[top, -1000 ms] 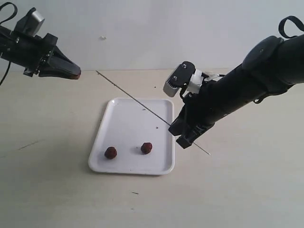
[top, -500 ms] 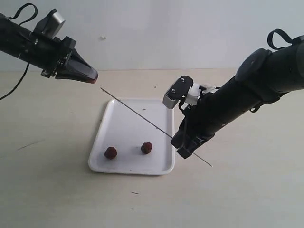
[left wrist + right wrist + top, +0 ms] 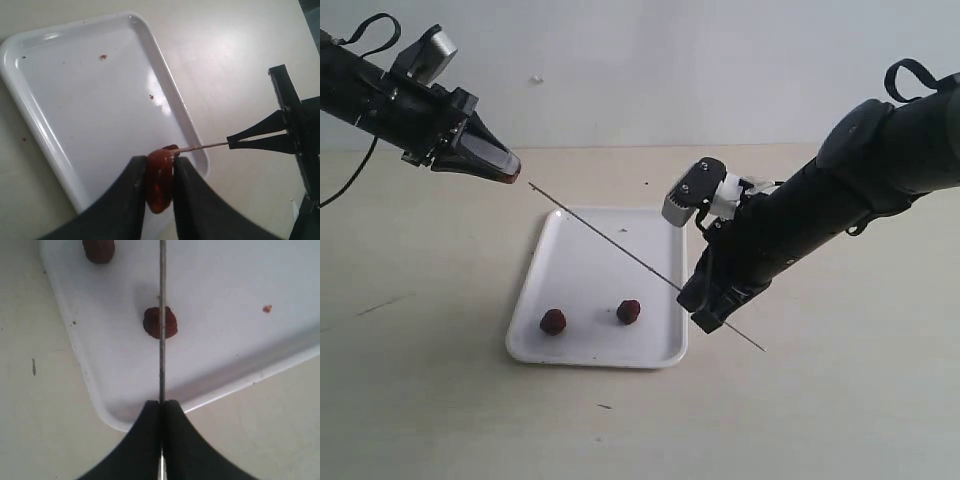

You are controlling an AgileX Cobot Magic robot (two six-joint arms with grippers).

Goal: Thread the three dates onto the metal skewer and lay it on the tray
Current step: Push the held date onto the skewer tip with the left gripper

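Above the tray (image 3: pixel 582 262), the right gripper (image 3: pixel 710 305) clamps the metal skewer (image 3: pixel 610 232); the left gripper (image 3: pixel 160 161) pinches one date (image 3: pixel 159 192) at its tip. A second date (image 3: pixel 553 321) and third date (image 3: pixel 629 312) lie on the tray. Threading has not yet begun: next, push the date straight onto the rod.

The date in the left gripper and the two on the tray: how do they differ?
The held date is pinched in the left gripper; the tray dates lie on the tray. The held date is near the tip of the skewer; the tray dates are not. All are reddish.
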